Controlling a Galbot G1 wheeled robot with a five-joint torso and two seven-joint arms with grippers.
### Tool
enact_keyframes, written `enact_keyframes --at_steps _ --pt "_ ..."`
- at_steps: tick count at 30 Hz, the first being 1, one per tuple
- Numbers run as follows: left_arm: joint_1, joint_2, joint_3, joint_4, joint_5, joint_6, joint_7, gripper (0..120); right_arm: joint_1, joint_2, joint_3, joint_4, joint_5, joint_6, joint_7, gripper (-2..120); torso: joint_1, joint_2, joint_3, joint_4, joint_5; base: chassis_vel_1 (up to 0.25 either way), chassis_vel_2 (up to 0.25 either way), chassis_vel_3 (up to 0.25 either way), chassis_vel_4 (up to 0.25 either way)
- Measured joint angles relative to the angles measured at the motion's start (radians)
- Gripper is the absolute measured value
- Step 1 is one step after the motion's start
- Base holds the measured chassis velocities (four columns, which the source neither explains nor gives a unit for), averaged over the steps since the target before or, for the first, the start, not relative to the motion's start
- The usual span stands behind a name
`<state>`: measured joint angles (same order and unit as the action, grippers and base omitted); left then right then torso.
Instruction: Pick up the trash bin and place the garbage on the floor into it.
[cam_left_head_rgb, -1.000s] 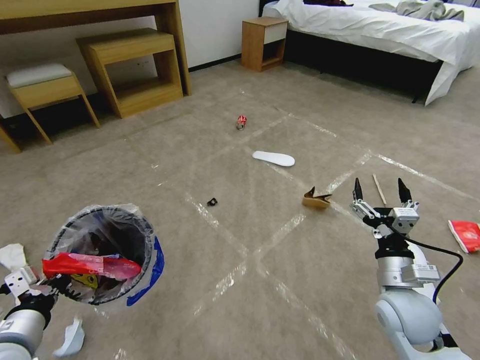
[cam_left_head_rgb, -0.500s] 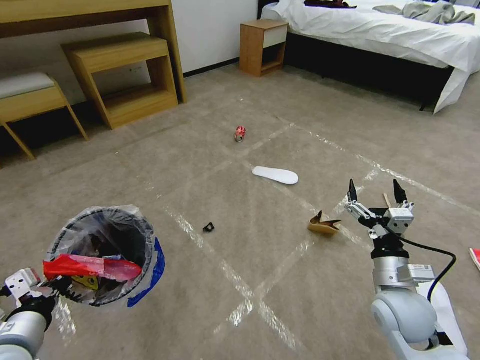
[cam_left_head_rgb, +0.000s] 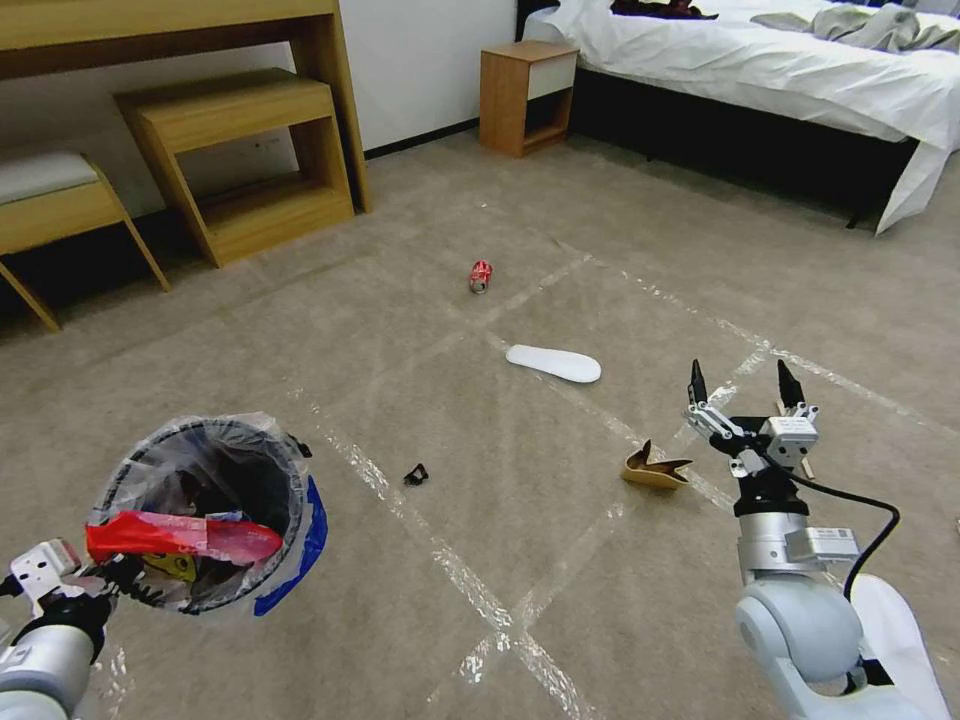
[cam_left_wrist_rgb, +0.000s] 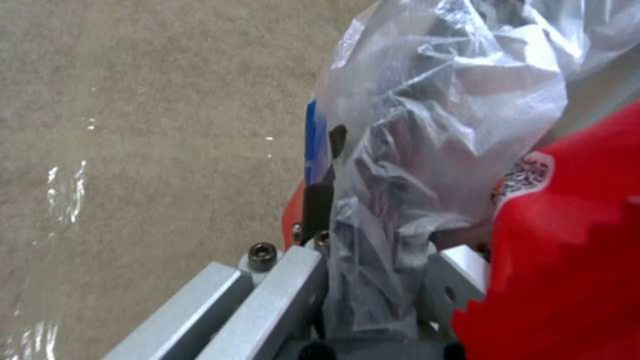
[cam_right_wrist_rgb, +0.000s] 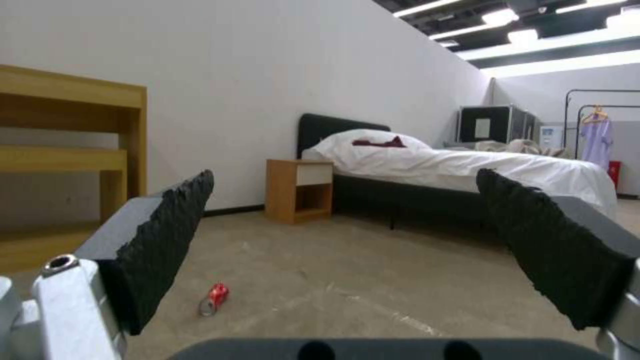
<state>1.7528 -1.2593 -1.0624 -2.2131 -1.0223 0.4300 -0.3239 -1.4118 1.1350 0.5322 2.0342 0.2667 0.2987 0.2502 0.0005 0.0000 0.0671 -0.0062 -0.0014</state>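
The trash bin (cam_left_head_rgb: 215, 500), dark with a clear liner (cam_left_wrist_rgb: 427, 150) and a blue patch, hangs at my lower left. My left gripper (cam_left_head_rgb: 112, 582) is shut on its near rim, one dark finger (cam_left_wrist_rgb: 319, 200) pressed outside the bag. A red wrapper (cam_left_head_rgb: 180, 535) lies across the bin's mouth. My right gripper (cam_left_head_rgb: 740, 385) is open and held above the floor (cam_left_head_rgb: 500, 420), just right of a brown cardboard piece (cam_left_head_rgb: 655, 467). Farther out lie a white insole (cam_left_head_rgb: 553, 363) and a crushed red can (cam_left_head_rgb: 481, 276), the can (cam_right_wrist_rgb: 215, 298) seen between the open pads.
A small black scrap (cam_left_head_rgb: 415, 474) lies mid-floor. Wooden desk and stools (cam_left_head_rgb: 240, 150) stand at the back left, a nightstand (cam_left_head_rgb: 525, 85) and a bed (cam_left_head_rgb: 760, 80) at the back right. Shiny tape strips (cam_left_head_rgb: 480, 590) cross the carpet.
The camera has moved with the robot: floor litter sits lower in the picture, and the red wrapper at right and white scraps at left have left view. Bin and both arms keep their pose.
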Motion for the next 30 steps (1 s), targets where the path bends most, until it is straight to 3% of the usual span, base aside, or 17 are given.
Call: enact_keyframes --at_steps 30 --pt "-0.012 -0.001 0.008 0.017 0.004 -0.002 0.001 0 0.02 0.011 -0.021 -0.044 -0.017 0.017 0.0 100 0.0 0.0 0.0 -0.0001 0.0 -0.084 0.081 0.078 -0.085"
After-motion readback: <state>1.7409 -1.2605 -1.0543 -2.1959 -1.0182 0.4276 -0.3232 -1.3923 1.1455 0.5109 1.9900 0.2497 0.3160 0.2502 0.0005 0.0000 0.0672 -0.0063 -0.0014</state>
